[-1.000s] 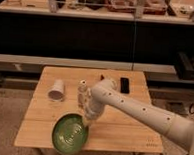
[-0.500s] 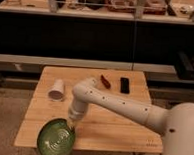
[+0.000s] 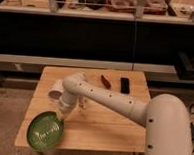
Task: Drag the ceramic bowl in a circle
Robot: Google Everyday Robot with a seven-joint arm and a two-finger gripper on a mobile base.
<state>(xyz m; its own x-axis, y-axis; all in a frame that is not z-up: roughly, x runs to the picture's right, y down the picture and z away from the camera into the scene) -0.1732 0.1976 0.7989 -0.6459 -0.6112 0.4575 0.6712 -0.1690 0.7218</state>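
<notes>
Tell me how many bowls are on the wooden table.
1. The ceramic bowl is held at the table's front left corner, overhanging the edge, with the gripper at its rim. The paper cup lies behind it.

The white arm reaches left across the wooden table (image 3: 111, 133), its end effector (image 3: 61, 115) down at the back rim of the ceramic bowl (image 3: 45, 130), which overhangs the table's front-left corner. A white paper cup (image 3: 55, 90) lies behind it; a red object (image 3: 106, 81) and black device (image 3: 124, 84) sit farther back.

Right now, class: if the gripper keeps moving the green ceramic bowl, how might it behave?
The ceramic bowl looks rigid and glossy, so it probably moves with the gripper. It overhangs the table corner, but the gripper holds it. The gripper sits at its rim.
</notes>
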